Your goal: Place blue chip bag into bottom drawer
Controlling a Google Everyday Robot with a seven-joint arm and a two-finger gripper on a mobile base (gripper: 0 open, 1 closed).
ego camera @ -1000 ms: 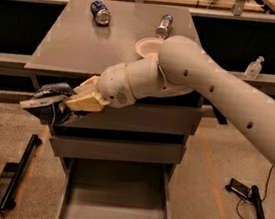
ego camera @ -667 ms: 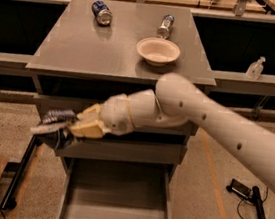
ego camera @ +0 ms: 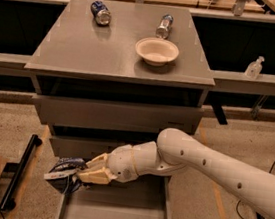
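Lowered jaws hold blue chip bag (ego camera: 64,170) over bottom drawer (ego camera: 124,209) edge.

White tubular arm (ego camera: 210,166) with small dark dots ends in cream gripper (ego camera: 82,173) above bottom drawer (ego camera: 124,206).

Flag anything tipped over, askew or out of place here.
On the cabinet top, the can and the bottle lie on their sides. The gripper holds the chip bag over the open bottom drawer's left wall, partly outside it, not yet in. The bowl sits upright.
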